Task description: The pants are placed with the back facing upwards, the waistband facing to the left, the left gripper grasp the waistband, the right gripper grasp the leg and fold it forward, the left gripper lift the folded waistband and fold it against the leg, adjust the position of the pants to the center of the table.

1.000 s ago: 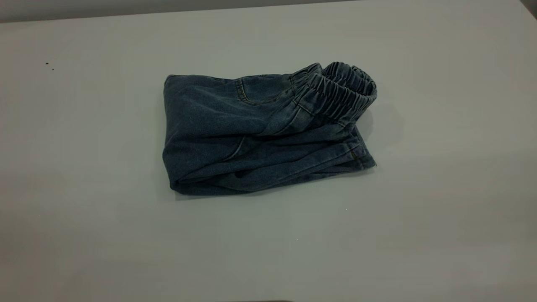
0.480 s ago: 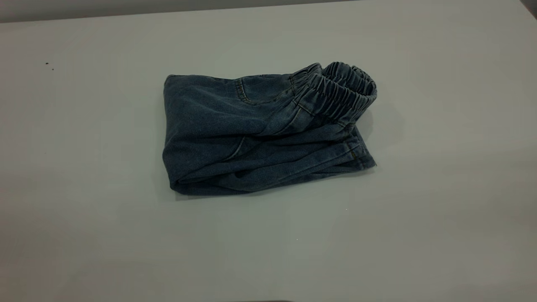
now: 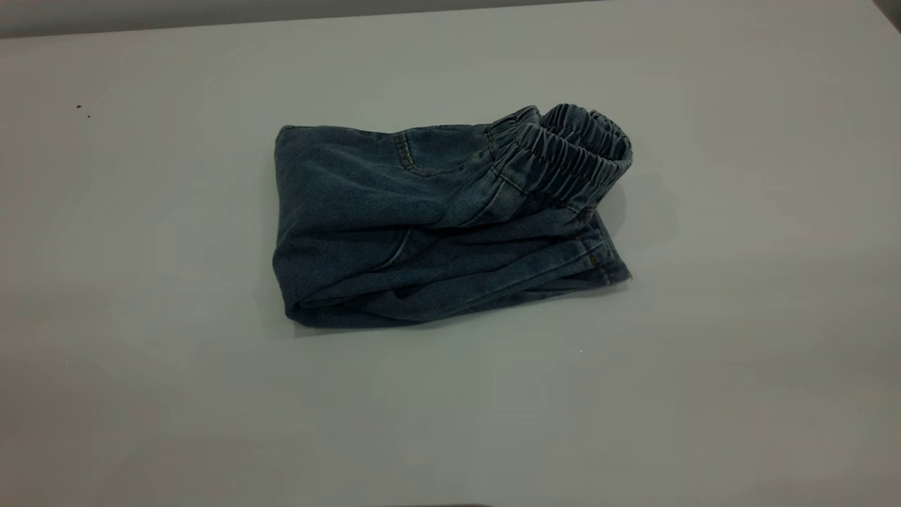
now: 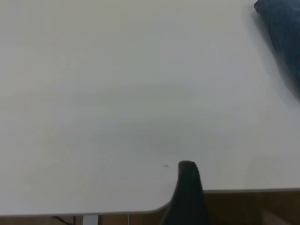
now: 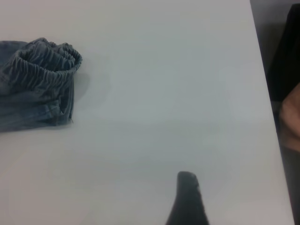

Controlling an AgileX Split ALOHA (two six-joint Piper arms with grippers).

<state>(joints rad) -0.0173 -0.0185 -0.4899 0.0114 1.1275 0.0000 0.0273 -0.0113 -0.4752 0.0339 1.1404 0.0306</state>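
Wrist views show your left fingers [image 4: 186,187] and right fingers [image 5: 187,197] high over bare desk [image 3: 739,366], holding nothing; you cannot tell their opening. Well beyond both, the pants [image 3: 436,225] lie folded mid-desk, waistband [image 3: 574,158] stacked over the leg hems, so both arms look parked.

Only one blunt, rounded, matte black fingertip of the left gripper [image 4: 187,197] and of the right gripper [image 5: 187,199] shows.
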